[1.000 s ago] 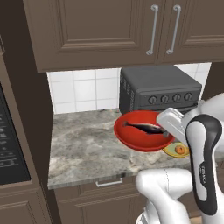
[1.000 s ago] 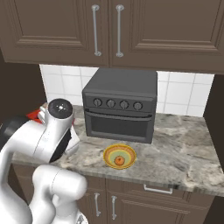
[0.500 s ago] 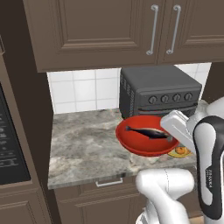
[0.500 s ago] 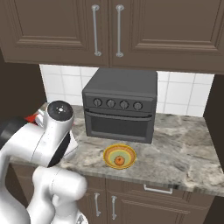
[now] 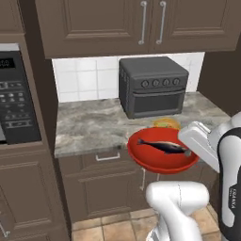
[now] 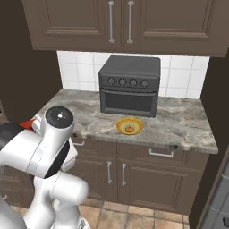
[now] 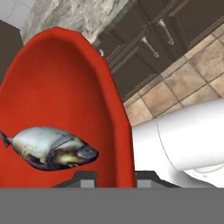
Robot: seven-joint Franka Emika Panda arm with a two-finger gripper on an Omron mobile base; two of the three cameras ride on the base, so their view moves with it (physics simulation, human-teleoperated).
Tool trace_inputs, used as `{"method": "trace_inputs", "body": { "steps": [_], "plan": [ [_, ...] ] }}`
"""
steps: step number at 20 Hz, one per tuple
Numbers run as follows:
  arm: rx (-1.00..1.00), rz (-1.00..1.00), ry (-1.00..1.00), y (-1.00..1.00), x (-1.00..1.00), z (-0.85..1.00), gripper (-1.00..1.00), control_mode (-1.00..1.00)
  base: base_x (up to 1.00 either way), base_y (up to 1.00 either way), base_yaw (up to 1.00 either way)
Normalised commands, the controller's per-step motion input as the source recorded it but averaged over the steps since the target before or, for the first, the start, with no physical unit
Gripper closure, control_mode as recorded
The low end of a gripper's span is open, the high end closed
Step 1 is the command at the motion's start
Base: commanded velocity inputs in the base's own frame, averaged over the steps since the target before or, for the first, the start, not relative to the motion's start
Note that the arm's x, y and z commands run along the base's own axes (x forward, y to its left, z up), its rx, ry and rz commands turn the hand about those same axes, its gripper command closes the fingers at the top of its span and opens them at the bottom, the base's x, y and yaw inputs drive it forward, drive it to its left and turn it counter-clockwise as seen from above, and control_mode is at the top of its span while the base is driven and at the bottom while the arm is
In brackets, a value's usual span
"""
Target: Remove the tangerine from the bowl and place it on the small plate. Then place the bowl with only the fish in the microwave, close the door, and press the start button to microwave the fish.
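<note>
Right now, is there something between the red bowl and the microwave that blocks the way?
Nothing visible blocks it. The gripper holds the bowl by its rim, in the air in front of the counter, with the fish inside. The microwave is far to the left; whether its door stands open cannot be told here.

The small plate (image 5: 167, 123) is partly hidden behind the bowl (image 5: 162, 159) at its 12 o'clock. The microwave (image 5: 14, 99) is cut off by the left edge. The bowl's near rim is covered by the hand (image 7: 116, 178), whose fingertips are cropped at 6 o'clock. The tangerine (image 6: 129, 128) is too small for detail.
</note>
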Motion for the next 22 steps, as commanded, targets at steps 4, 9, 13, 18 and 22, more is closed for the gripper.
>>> {"method": "trace_inputs", "body": {
  "steps": [4, 9, 13, 18, 22],
  "plan": [
    [0.00, 0.00, 0.00, 0.00, 0.00, 0.00, 1.00, 1.00, -1.00, 0.00, -0.05],
    [0.00, 0.00, 0.00, 0.00, 0.00, 0.00, 1.00, 1.00, -1.00, 0.01, -0.08],
    [0.00, 0.00, 0.00, 0.00, 0.00, 0.00, 1.00, 1.00, -0.60, 0.52, -0.09],
    [0.00, 0.00, 0.00, 0.00, 0.00, 0.00, 1.00, 1.00, 0.05, 1.00, -0.03],
    [0.00, 0.00, 0.00, 0.00, 0.00, 0.00, 1.00, 1.00, 0.29, 1.00, -0.05]
  ]
}}
